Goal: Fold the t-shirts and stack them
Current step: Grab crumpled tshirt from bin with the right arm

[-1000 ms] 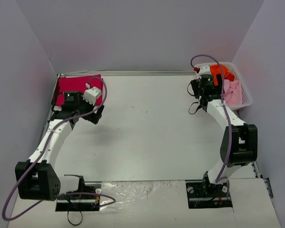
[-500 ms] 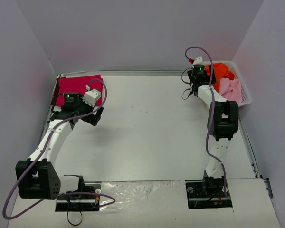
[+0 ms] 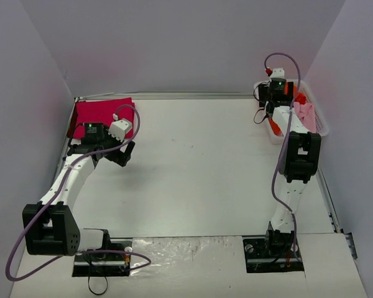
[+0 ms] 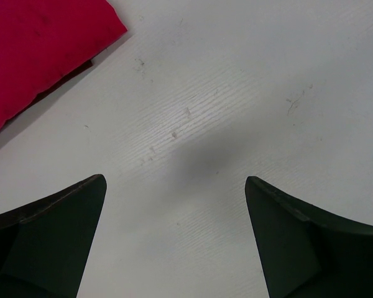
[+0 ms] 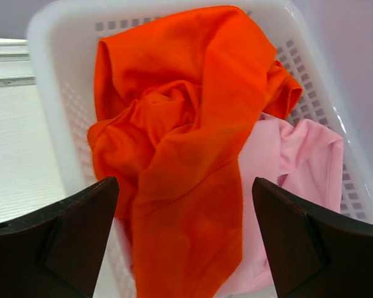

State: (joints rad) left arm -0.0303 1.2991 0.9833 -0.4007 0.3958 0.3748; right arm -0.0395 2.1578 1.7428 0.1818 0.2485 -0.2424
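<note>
Shirts, three in view. Magenta-red t-shirt (image 3: pixel 102 112) lies folded flat in the far-left corner of the table (image 3: pixel 199 174). It is roughly rectangular, with a smooth surface, straight edges and one rounded corner that shows in the left wrist view.

Orange t-shirt (image 5: pixel 174 136) sits crumpled in the white lattice basket (image 5: pixel 53 81) at the table's far-right corner. It is bunched into deep folds and heaped toward the side of the basket that faces the table. It partly covers the pale pink t-shirt (image 5: pixel 298 161). The pink one is also rumpled and lies beside and under the orange, toward the basket's outer wall.

Left gripper (image 4: pixel 174 186): fingers spread wide, nothing between them. It hangs over bare tabletop just beside the magenta-red shirt's near corner and does not touch the cloth.

Right gripper (image 5: pixel 185 183): fingers spread wide, nothing held. It is poised above the basket, and in its own wrist view the orange cloth fills the gap between the fingers. Whether the fingertips touch the cloth cannot be told.
</note>
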